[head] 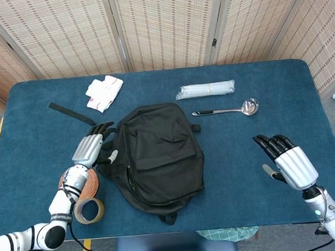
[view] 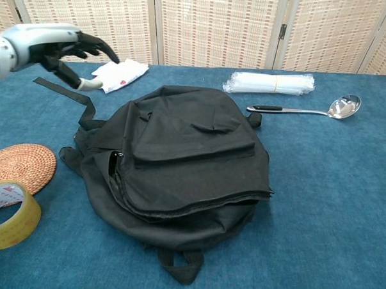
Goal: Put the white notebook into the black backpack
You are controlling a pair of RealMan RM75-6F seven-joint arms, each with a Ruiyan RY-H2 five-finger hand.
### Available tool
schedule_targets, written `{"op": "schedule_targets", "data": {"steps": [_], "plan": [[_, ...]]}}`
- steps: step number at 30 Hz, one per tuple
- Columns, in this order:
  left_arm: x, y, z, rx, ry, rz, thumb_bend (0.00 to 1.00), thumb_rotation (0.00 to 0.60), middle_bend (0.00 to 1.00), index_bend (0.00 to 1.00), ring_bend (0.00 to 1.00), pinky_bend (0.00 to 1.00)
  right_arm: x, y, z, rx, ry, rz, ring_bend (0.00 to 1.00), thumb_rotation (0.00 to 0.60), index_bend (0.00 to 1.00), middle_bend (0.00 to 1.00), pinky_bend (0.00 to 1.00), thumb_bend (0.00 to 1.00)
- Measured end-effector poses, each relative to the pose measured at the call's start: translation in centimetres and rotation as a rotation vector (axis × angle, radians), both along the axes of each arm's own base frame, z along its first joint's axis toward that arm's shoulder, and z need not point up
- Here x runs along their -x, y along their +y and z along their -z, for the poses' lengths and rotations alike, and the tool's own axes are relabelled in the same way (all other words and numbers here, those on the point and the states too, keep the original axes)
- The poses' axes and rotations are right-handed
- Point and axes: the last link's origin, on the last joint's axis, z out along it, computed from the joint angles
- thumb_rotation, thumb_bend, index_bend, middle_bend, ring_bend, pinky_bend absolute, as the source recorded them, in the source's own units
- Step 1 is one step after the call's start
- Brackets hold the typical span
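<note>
The black backpack (head: 158, 155) lies flat in the middle of the blue table (head: 284, 115), its flap down over the opening, so from both of my cameras I see only black fabric. The white notebook is not visible in either view; I cannot tell where it is from what I have on screen. A loose strap (head: 72, 113) trails from the backpack's far left side across the cloth.

My left hand (head: 90, 148) hovers just beside the backpack's left edge, fingers spread and holding nothing; in the chest view it (view: 69, 49) hangs above the table, up and to the left of the bag, clear of the fabric. My right hand (head: 288, 162) sits well apart from the backpack on its right, fingers apart and pointing away from me, empty. It does not show in the chest view.

Everything else I place against the backpack. Beyond it to the right lies a metal ladle (head: 228, 109), handle pointing towards the bag, and further back a bundle of clear plastic-wrapped items (head: 205, 90). Beyond it to the left lies a white folded packet with pink marks (head: 104, 92). Near its left side, closer to me, a woven round coaster (view: 19, 164) rests on the table, and a roll of yellowish tape (view: 9, 214) lies just beside the coaster, nearer my edge of the table.
</note>
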Motion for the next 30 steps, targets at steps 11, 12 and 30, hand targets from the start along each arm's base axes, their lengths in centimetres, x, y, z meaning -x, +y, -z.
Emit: {"op": "schedule_targets", "data": {"steps": [11,12,30], "plan": [[9.2,-6.3,-4.0,-0.255,0.185,-0.025,0.36,0.600,0.04,0.11,0.00,0.00,2.4,1.5,-3.0,-0.032,-0.011,0.247,0.00,0.522,0.00,0.00,0.00,0.39],[9.9,-6.9,-4.3,-0.264,0.190,-0.034,0.36,0.600,0.04,0.12,0.00,0.00,2.6,1.7,-3.1,-0.021,-0.014,0.252,0.00,0.522,0.00,0.00,0.00,0.39],[13.7,-17.4,-6.8,-0.352,0.130,-0.112,0.36,0.600,0.04,0.18,0.03,0.00,5.1,7.0,-5.0,0.123,-0.133,0.356,0.00,0.523,0.00,0.00,0.00,0.39]]}}
